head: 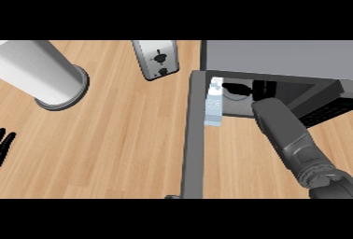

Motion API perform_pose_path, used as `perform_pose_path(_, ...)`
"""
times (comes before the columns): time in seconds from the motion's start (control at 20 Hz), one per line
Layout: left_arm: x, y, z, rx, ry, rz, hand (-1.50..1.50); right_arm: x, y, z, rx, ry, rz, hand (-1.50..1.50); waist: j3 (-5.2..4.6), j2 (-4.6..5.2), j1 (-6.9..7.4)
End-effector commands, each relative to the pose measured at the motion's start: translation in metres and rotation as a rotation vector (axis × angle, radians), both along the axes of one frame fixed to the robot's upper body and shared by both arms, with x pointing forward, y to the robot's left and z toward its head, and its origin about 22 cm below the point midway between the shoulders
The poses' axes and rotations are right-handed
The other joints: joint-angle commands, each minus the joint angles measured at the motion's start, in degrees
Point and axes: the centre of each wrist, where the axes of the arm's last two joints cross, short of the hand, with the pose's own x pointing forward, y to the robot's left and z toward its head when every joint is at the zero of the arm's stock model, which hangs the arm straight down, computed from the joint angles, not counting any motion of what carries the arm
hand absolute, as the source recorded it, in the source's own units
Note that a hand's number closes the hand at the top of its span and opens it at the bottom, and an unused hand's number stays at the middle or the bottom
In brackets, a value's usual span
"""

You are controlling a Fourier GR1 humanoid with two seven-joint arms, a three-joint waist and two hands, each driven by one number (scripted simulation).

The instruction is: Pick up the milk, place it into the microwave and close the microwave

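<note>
At the upper right of the frame, the microwave [276, 58] is standing with its door [194, 140] swung open, running down the middle of the frame. The milk [214, 102] is standing at the cavity's left front edge. The right hand [238, 89] is reaching inside just right of it, fingers hard to read. The left hand [5, 142] is resting at the left edge. A white cylinder [41, 70] and a toaster [157, 58] are sitting on the wooden counter [117, 140].
</note>
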Motion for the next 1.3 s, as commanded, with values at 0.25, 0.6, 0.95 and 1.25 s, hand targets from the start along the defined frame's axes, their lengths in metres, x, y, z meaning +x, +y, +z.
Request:
perform_pose_path(0.25,-0.028,-0.01,-0.009,-0.003,0.012,0.022,-1.5,-0.024,0.009,-0.035,0.177,-0.015,0.169,-1.5,-0.05,-0.99,-1.97)
perform_pose_path(0.6,-0.038,-0.016,-0.008,0.02,0.05,-0.015,-1.5,-0.036,0.009,-0.049,0.314,-0.02,0.224,-1.5,-0.14,-1.63,-3.55)
perform_pose_path(0.95,-0.025,-0.038,-0.013,-0.043,0.056,-0.188,-1.5,-0.079,0.031,-0.094,0.496,0.011,0.37,-1.5,-0.2,-2.19,-5.17)
perform_pose_path(1.25,-0.022,-0.067,-0.009,-0.043,0.063,-0.273,-1.5,-0.107,0.027,-0.112,0.602,0.02,0.462,-1.5,-0.23,-2.64,-5.2)
